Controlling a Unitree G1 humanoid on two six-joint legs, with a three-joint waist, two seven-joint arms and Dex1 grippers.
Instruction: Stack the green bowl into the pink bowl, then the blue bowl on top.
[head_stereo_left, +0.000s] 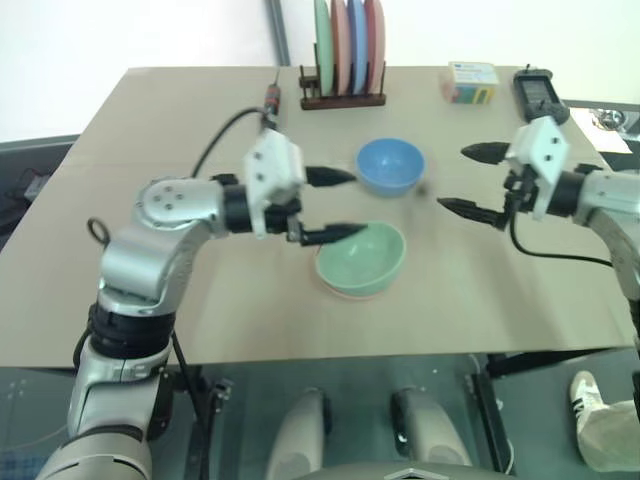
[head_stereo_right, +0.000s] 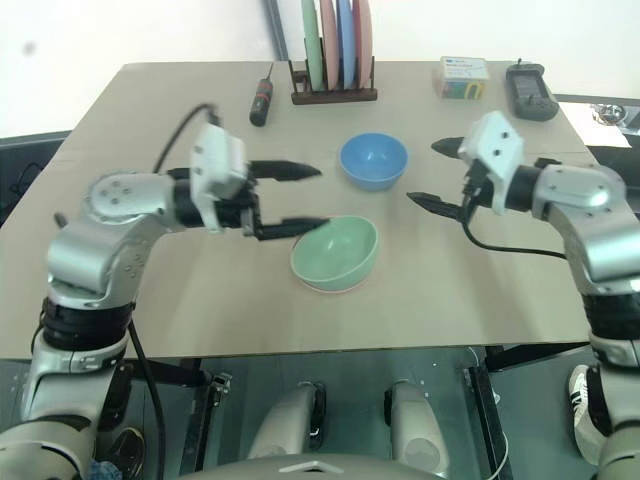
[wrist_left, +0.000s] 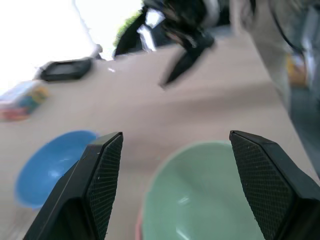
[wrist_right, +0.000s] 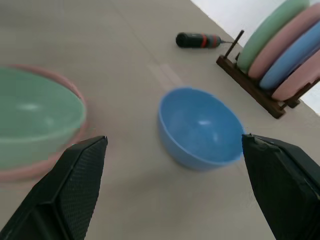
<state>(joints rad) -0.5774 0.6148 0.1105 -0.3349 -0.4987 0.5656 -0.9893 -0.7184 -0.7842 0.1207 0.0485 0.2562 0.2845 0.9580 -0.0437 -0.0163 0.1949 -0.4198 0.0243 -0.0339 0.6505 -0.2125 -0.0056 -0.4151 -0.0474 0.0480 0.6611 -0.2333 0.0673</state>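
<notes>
Left eye view, blue bowl (head_stereo_left: 390, 165) between open left gripper (head_stereo_left: 340, 205), right gripper (head_stereo_left: 462, 180)

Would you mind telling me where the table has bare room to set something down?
Bare patches: the table's near edge in front of the green bowl, and its left side beside the screwdriver. Crowded: the middle, around the blue bowl, and the far edge by the plate rack.

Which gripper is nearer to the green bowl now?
Left. The left gripper hangs open at the green bowl's rim; the right gripper, open, is farther, beside the blue bowl.
</notes>
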